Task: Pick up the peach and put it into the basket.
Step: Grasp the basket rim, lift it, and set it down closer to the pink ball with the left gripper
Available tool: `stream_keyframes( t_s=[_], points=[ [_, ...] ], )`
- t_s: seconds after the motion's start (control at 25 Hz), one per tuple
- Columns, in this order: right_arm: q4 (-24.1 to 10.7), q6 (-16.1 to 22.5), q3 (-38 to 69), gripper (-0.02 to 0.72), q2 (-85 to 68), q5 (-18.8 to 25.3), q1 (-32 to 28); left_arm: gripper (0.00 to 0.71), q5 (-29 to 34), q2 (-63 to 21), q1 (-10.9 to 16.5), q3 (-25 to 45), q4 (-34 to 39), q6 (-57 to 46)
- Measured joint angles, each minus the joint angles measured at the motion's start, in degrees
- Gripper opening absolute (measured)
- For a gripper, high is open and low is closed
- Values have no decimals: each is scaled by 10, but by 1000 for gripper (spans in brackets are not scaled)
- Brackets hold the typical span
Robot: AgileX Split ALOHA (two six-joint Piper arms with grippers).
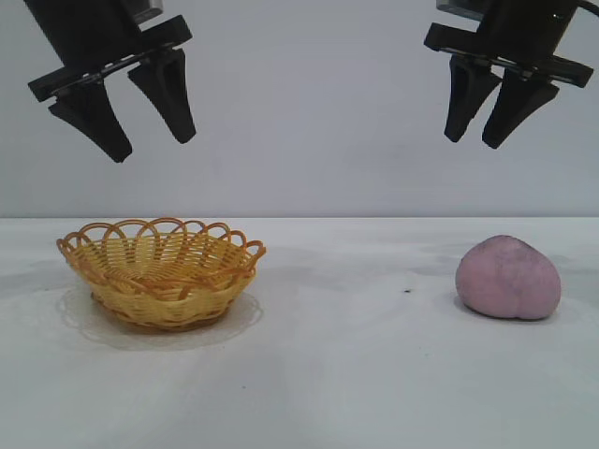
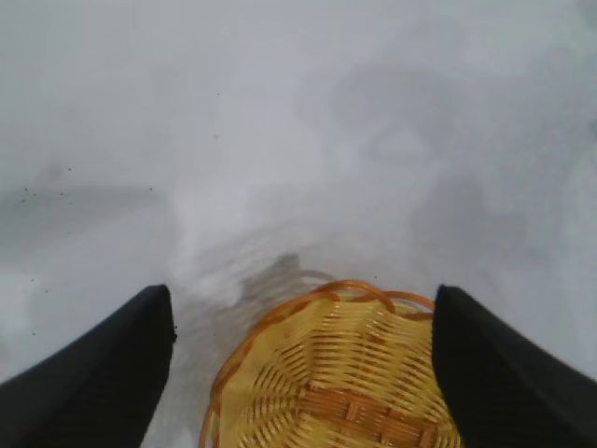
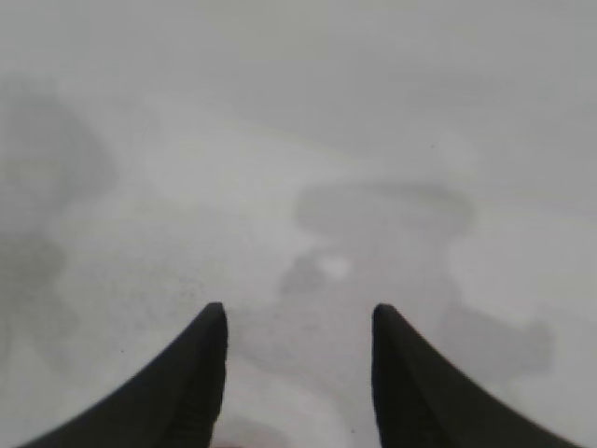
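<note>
One peach [image 1: 508,277] is seen resting on the white table [image 1: 356,374], untouched, well apart from the basket [image 1: 161,271], which stands at the opposite side of the exterior view. The fruit is slightly wider than it is tall, with its faint crease facing the camera; its long axis is judged to run roughly across that view, though the difference is slight. No part of the peach is clearly made out in either wrist view.

Above the peach, raised high and a little toward the basket side, the right gripper [image 1: 479,140] is held with its fingers spread to a moderate gap and nothing between them. The peach is therefore placed below that gripper and slightly outward of it, away from the basket. This is the relation on which the coming move is judged to turn: a descent with a small outward shift would be needed before the fingers could be brought around the fruit, and the gap may need to be widened first, since the peach appears broader than the present opening.

The left gripper [image 1: 154,150] is held high over the basket, spread wide and empty, with the basket rim seen between its fingers in its own wrist view. It is much farther from the peach than the right gripper, so the pick-up is judged to fall to the right arm. The basket is empty, and the task is taken to be not yet begun.
</note>
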Motion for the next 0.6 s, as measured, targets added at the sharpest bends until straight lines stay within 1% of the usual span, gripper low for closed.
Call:
stream_keyframes(
  t_s=[0.48, 0.6],
  points=[
    [0, 0, 0, 305, 0, 0, 0, 563, 1, 0, 0, 0, 0, -1],
    [0, 0, 0, 305, 0, 1, 0, 563, 20, 0, 0, -6, 26, -1]
  ],
)
